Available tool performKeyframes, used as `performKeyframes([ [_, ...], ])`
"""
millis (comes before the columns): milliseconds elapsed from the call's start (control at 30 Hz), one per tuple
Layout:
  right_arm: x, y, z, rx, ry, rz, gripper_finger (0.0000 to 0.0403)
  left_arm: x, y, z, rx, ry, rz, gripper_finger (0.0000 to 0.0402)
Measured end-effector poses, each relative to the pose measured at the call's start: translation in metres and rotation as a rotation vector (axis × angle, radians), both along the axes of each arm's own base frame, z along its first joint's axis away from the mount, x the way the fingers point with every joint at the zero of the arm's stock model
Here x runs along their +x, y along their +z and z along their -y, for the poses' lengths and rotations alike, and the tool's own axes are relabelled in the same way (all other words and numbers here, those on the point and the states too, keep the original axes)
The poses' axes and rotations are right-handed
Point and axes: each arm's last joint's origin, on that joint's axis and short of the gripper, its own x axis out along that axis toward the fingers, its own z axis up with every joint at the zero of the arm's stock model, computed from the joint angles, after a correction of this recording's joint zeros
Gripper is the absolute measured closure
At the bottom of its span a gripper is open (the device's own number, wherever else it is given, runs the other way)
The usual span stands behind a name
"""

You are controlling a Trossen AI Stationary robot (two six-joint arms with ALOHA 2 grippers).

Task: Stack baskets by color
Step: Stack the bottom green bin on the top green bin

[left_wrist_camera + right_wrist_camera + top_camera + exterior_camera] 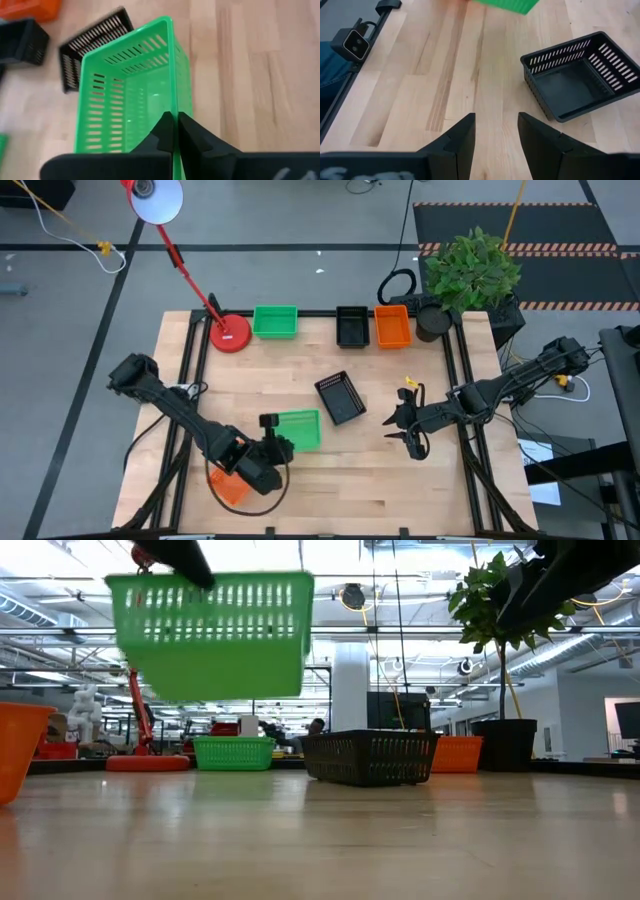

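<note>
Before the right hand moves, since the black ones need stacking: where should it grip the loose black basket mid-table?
Probably the thin top rim of a long wall, coming straight down. The loose black basket sits upright and open-topped, clear of its neighbours, so one finger can drop inside. The open right hand waits beside it.

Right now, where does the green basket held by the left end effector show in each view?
High view: the held green basket lies lower centre, beside the left end effector.
Low view: it hangs upper left, clear of the table.
Left wrist view: it fills the centre, its rim pinched between the fingers.
Right wrist view: only an edge shows at the top.
Shared landmark: the tilted black basket, nearest the held one.
</note>
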Motion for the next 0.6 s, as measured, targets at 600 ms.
performKeyframes([
  [600, 0.000, 0.000, 0.000, -0.004, -0.001, 0.004, 0.0261, -0.015, 0.045, -0.042, 0.328, -0.144, 0.016, 0.0391],
])
